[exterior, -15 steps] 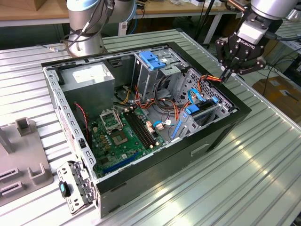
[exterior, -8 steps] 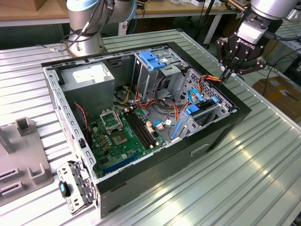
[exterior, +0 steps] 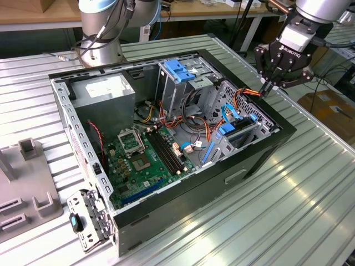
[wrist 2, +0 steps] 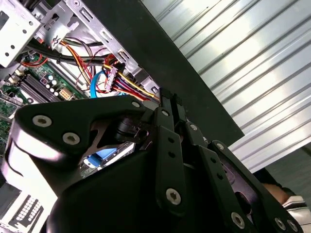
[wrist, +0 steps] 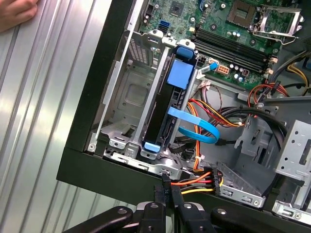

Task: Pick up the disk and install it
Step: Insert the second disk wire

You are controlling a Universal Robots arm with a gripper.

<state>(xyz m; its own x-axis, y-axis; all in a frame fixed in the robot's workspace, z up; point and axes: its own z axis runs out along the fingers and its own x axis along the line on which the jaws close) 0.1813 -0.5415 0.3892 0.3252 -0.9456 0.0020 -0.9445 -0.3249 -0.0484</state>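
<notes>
The disk (wrist: 167, 104), a dark drive in a bright blue carrier with blue end tabs, sits upright in the drive cage at the case's front corner; in the exterior view the disk (exterior: 242, 132) is toward the exterior view's right. A blue ribbon cable (wrist: 197, 127) loops beside it. My gripper (wrist: 167, 188) hangs just over the case rim next to the cage, shut, with a bundle of orange, yellow and black wires (wrist: 197, 182) running into its fingertips. The exterior view shows my gripper (exterior: 266, 88) above the case's far right edge. The wires' connector (wrist 2: 112, 74) lies just ahead of the fingers (wrist 2: 165, 104).
The open black computer case (exterior: 222, 183) lies on a ribbed metal table (exterior: 299, 210). Inside are a green motherboard (exterior: 144, 160), a grey power supply box (exterior: 105, 91) and a ridged blue latch piece (exterior: 180, 69). A person's hand (wrist: 14, 12) rests on the table. A grey fixture (exterior: 28, 188) stands at the exterior view's left.
</notes>
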